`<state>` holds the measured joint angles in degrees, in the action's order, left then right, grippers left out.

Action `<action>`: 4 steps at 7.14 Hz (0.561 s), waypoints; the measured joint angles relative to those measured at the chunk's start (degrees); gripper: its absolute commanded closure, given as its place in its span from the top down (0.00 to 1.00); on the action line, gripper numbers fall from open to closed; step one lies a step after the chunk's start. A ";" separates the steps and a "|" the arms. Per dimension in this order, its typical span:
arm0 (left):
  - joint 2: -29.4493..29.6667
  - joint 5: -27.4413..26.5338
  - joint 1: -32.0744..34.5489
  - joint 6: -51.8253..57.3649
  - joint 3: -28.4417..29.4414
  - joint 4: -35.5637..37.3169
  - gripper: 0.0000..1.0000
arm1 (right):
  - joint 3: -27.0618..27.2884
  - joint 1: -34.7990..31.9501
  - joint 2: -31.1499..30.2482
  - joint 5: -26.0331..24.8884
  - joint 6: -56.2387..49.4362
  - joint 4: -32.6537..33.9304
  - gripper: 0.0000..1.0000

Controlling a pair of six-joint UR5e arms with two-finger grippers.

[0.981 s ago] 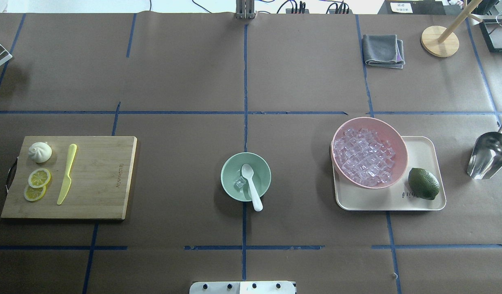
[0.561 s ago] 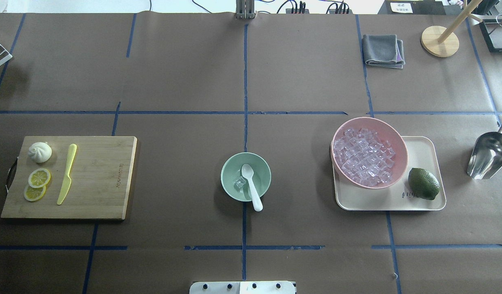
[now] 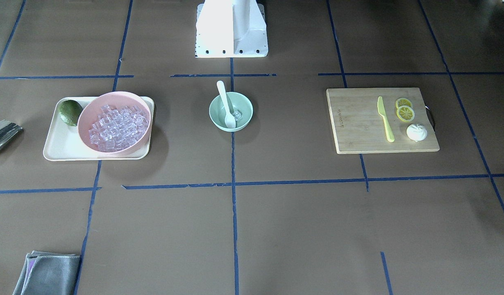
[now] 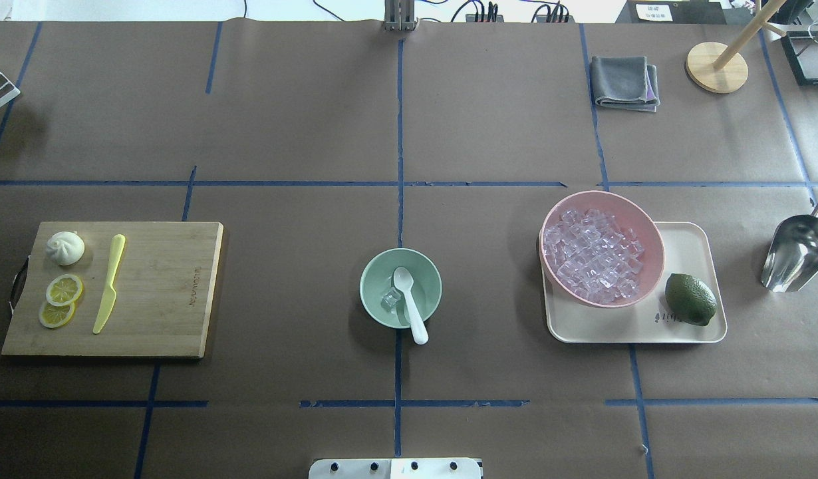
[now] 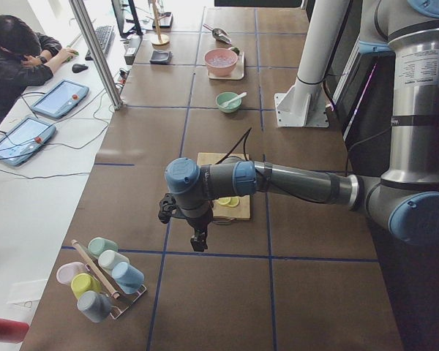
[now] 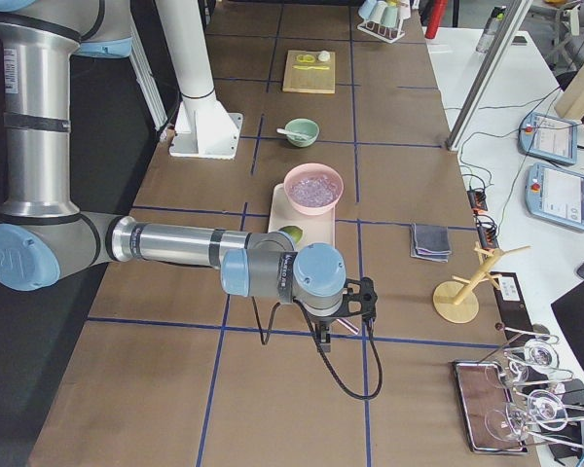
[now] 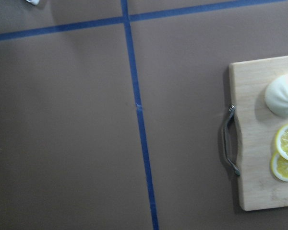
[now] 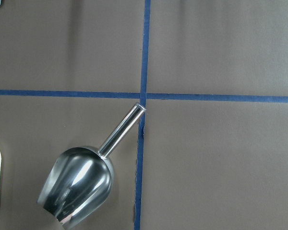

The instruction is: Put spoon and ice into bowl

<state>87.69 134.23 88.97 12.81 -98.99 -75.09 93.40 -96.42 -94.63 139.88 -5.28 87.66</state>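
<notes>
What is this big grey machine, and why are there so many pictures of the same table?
It's a robot with a left arm and a right arm, seen in the pictures from the table's ends. One picture looks down from behind it, one faces it, two come from wrist cameras. On the table, a green bowl holds a white spoon and an ice cube. A pink bowl of ice sits on a tray beside a lime. There's also a cutting board and a metal scoop. Whether the left gripper or right gripper is open, I can't tell.

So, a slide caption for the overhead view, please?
White spoon and ice in the green bowl, between cutting board and tray.
</notes>
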 measured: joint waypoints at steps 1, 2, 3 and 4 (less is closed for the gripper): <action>0.71 0.03 0.44 0.92 3.55 -3.12 1.00 | 0.07 0.00 -0.12 0.27 0.00 -0.02 1.00; 0.96 0.46 0.60 1.19 6.35 -6.40 1.00 | 0.17 0.00 -0.24 0.57 0.00 -0.03 1.00; 1.04 1.63 0.63 1.11 7.92 -8.44 1.00 | 0.23 0.00 -0.33 0.73 0.00 -0.04 1.00; 1.01 2.72 0.66 1.01 8.56 -9.28 1.00 | 0.26 0.00 -0.35 0.80 0.00 -0.04 1.00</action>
<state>88.70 136.96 89.63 13.82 -90.43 -84.37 93.66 -96.42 -94.98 140.68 -5.27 87.63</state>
